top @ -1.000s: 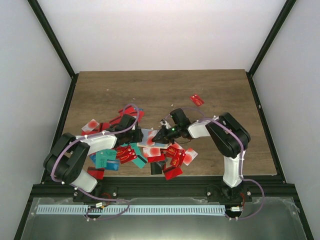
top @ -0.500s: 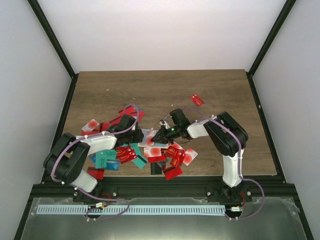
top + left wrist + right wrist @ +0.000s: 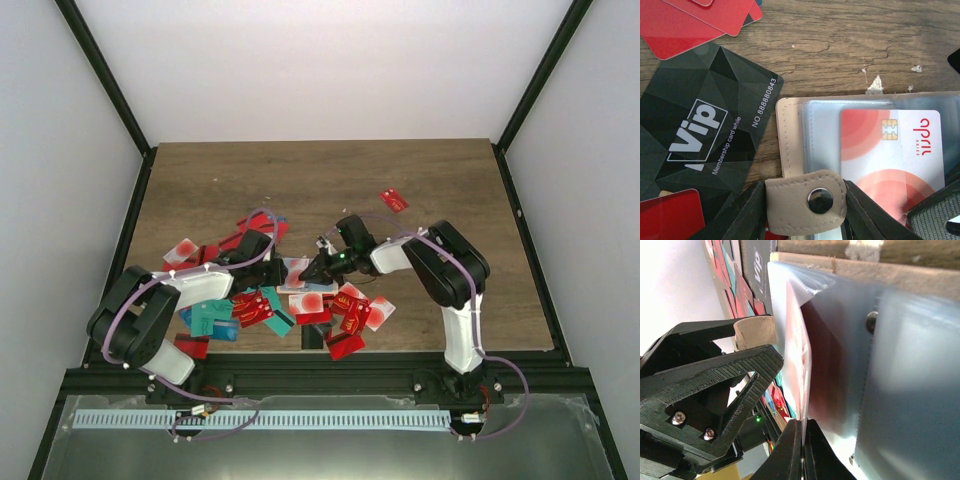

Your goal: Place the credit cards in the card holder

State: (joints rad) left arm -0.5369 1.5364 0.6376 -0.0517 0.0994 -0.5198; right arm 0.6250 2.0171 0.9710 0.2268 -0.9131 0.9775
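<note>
The beige card holder [image 3: 787, 135] lies open on the wood, its clear sleeves facing up. My left gripper [image 3: 805, 212] is part open around its snap tab [image 3: 807, 200], one dark finger on each side. My right gripper [image 3: 802, 429] is shut on the edge of a white credit card with red circles [image 3: 890, 150], which sits partly inside a sleeve [image 3: 840, 340]. From above, the left gripper [image 3: 273, 272] and the right gripper [image 3: 313, 270] meet at the holder [image 3: 296, 270], amid scattered credit cards [image 3: 340, 315].
A black VIP card [image 3: 710, 130] lies just left of the holder, with red cards [image 3: 690, 20] beyond it. One red card [image 3: 394, 200] lies alone at the back right. Teal and red cards [image 3: 215, 318] crowd the front left near the table edge.
The right arm has crept a little to the left, pushing the white-and-red card further towards the holder. The left arm has kept its place at the tab.
</note>
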